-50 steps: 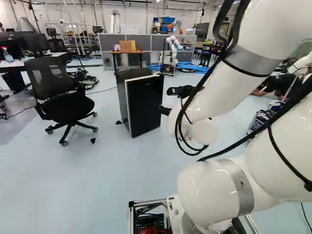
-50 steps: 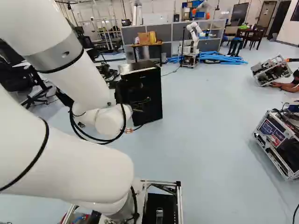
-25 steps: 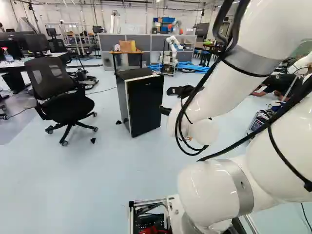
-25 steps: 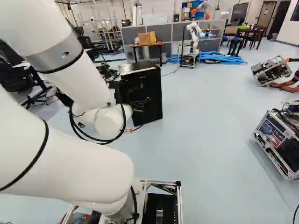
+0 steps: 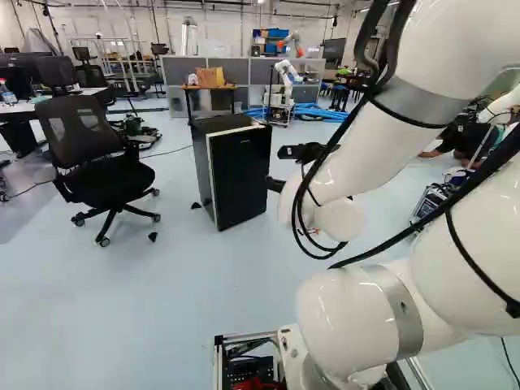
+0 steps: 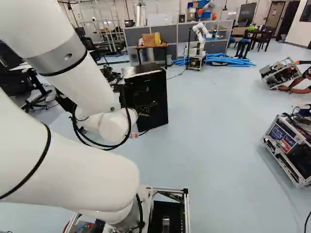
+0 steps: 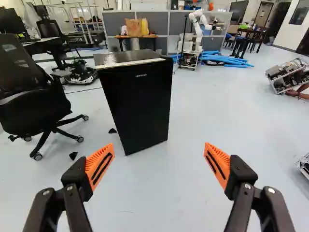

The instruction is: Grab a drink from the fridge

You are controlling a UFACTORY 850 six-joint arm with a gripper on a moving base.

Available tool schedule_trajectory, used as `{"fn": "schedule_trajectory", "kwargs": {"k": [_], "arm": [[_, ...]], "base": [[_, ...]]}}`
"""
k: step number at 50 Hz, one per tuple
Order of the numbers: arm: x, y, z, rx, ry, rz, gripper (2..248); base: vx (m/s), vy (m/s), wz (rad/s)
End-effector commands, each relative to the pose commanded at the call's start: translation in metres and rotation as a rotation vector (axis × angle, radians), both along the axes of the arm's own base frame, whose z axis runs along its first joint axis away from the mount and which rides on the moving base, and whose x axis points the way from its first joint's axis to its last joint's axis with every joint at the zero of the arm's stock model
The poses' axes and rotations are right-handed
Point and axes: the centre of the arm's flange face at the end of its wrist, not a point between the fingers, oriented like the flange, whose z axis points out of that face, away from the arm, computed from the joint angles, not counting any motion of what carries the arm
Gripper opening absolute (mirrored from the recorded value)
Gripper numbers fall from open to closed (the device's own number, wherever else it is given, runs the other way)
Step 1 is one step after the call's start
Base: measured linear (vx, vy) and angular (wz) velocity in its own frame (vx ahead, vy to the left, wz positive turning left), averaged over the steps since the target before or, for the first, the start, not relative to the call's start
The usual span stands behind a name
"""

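A small black fridge [image 5: 237, 175] with its door closed stands on the floor ahead of the arm; no drink can be seen. In the left base view part of the black gripper [image 5: 277, 185] shows beside the fridge's right edge, its fingertips hidden. The right base view has the arm's end overlapping the fridge [image 6: 154, 99]. Seen from the wrist, the gripper [image 7: 159, 152] stands open, orange pads wide apart with nothing between them. The fridge [image 7: 137, 104] is farther ahead, nearer the line of the finger on the chair's side, untouched.
A black office chair [image 5: 106, 175] stands beside the fridge in the left base view. Behind are a small wooden table [image 5: 213, 88], grey partitions [image 6: 167, 34], blue tubes [image 6: 226, 59] and another robot [image 6: 200, 36]. Metal-framed equipment [image 6: 286, 141] is at the right of the right base view.
The base has moved slightly: chair, fridge and background have all shifted a little to the left in the base views. The arm keeps its pose against its lowest joint.
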Motion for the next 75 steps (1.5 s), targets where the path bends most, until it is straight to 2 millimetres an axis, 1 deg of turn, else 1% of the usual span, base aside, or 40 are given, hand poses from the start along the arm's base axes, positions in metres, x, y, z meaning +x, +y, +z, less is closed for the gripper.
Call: {"fn": "schedule_trajectory", "kwargs": {"k": [21, 66, 75], "arm": [[0.0000, 0.0000, 0.0000, 0.000, 0.000, 0.000, 247], [0.0000, 0.0000, 0.0000, 0.000, 0.000, 0.000, 247], [0.0000, 0.0000, 0.0000, 0.000, 0.000, 0.000, 247]], "base": [[0.019, 0.000, 0.000], [0.064, 0.002, 0.000], [0.076, 0.021, 0.088]]}}
